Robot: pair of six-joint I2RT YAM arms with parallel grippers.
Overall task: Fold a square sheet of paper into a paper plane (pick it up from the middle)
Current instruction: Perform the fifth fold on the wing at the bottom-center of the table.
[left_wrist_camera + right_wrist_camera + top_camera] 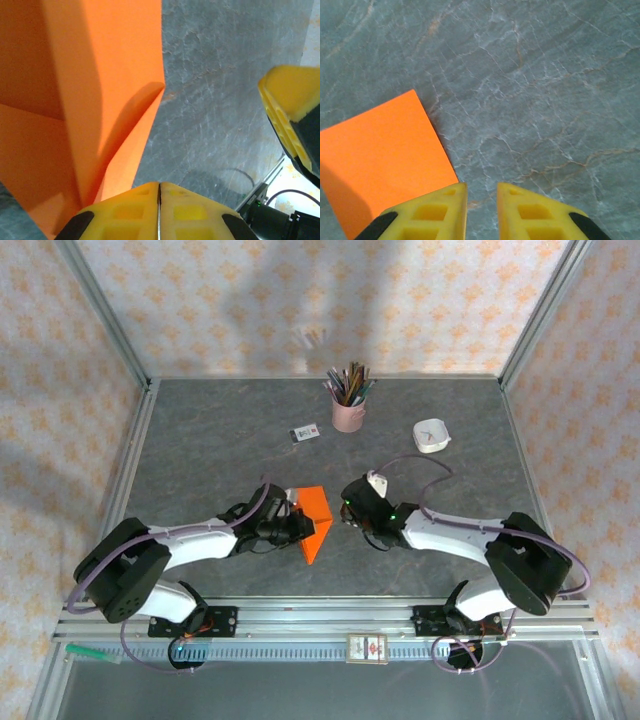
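Starting at the left claw (159,192): its pads are pressed flat together, clenched, with only a hairline seam between them. Can't tell if a paper edge is nipped in there. The paper (95,80) sits right beside the tips and runs off the top and left of that wrist view. Its long right edge is free, with bare table (225,75) alongside.

The right claw (482,192) is released, with a narrow gap and nothing between the pads, just table seen through it. A paper corner points away from it, and one paper edge runs behind the finger on the left of its wrist view. Whether they touch, can't tell.

From above, the claws flank the paper mid-table. The left claw covers the paper's left side, so that outline is hidden. The right claw is just beside the paper's right edge.

There is wide open table beyond, up to the cup (348,412) and card (305,433), both well apart from the paper. The near rail (300,612) is close to the paper's tip.

The paper is bright orange and folded, with layered flaps and a sharp crease. It is wide at the far end and tapers to a point toward the rail.
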